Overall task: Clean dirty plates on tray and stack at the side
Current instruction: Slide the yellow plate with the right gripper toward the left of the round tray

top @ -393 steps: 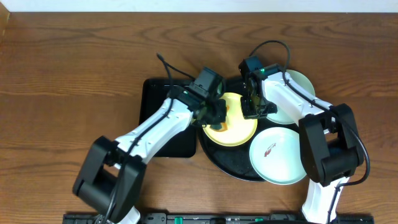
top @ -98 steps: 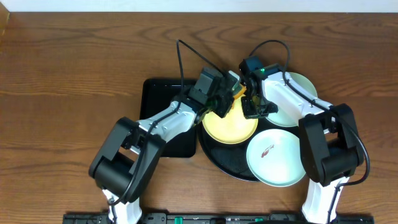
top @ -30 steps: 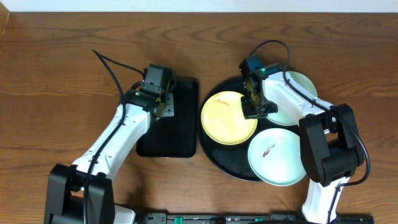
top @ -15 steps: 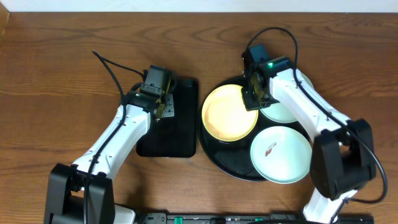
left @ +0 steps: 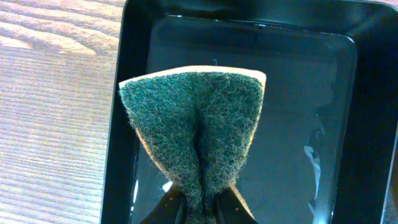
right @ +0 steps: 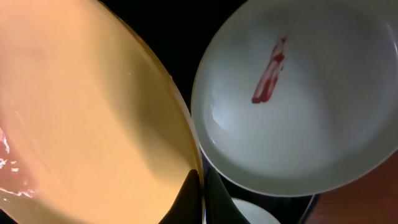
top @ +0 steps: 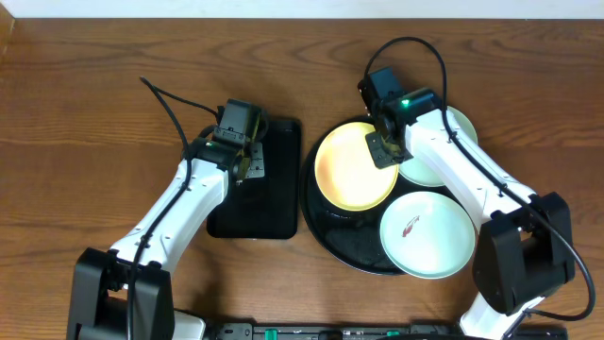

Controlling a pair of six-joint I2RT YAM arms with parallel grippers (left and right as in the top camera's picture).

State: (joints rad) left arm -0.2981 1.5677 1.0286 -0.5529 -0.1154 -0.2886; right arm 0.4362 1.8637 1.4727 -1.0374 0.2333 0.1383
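The pale yellow plate [top: 355, 178] is tilted up off the round black tray [top: 326, 231], a red smear still on it. My right gripper [top: 381, 149] is shut on its far right rim; the right wrist view shows the plate [right: 87, 112] pinched between the fingers [right: 186, 199]. A mint-white plate [top: 427, 234] with a red smear lies at the tray's front right, also in the right wrist view [right: 311, 130]. The other mint-white plate [top: 444, 156] lies behind it, partly under my right arm. My left gripper [top: 247, 162] is shut on a green scouring sponge [left: 196, 137] over the rectangular tray.
The rectangular black tray [top: 247, 212] lies left of the round tray, its wet floor showing in the left wrist view [left: 305, 112]. Brown wooden table [top: 85, 123] lies all around. Cables loop behind both arms.
My left arm carried the sponge from the yellow plate back over the rectangular tray. My right gripper has since lifted the yellow plate's rim, tilting it and shifting it slightly right.
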